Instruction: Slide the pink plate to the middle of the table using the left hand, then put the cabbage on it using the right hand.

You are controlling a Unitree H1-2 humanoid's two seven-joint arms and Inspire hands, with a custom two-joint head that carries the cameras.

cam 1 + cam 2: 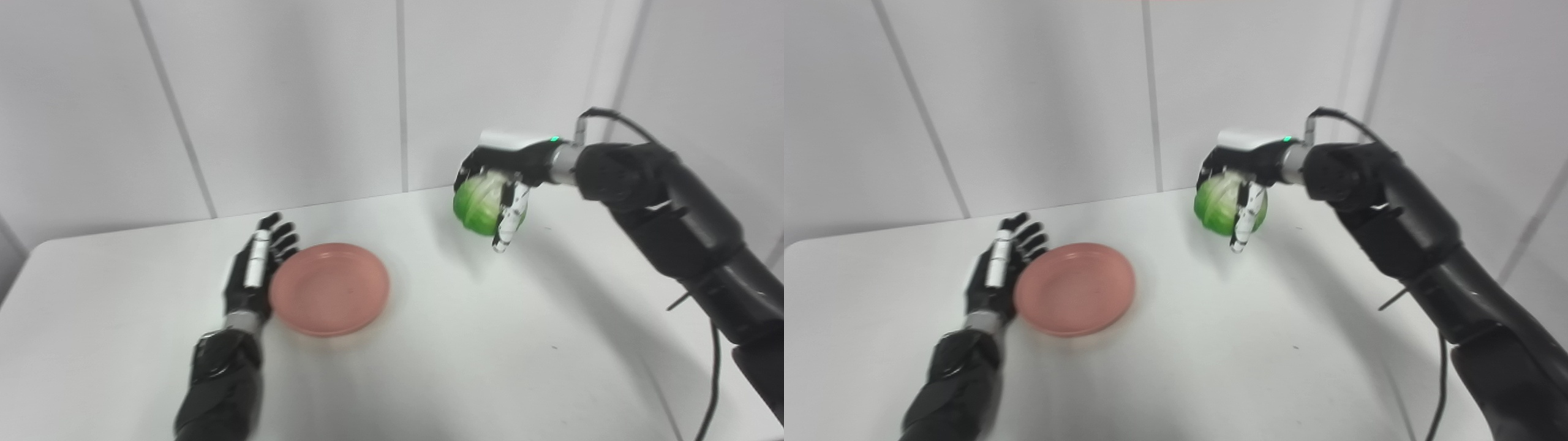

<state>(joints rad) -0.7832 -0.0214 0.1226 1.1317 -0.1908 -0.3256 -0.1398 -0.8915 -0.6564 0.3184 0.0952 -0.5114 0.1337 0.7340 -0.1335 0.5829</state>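
No brand, label or writing can be read on anything in view. A white table (429,367) stands against a white panelled wall (294,92), and a black cable (710,380) hangs beside the right arm near the table's right edge. The pink plate (329,288) lies flat on the table, left of the middle, its hollow facing up; being round, it has no long axis. The left robot hand (256,269) lies just beside the plate's left rim, fingers stretched out and slightly apart, pointing toward the wall and holding nothing; whether it touches the rim cannot be told. The right robot hand (1240,177) is closed from above around the cabbage (1220,208), a round green head held above the table near the wall, well apart from the plate. Nothing stands between the cabbage and the plate.
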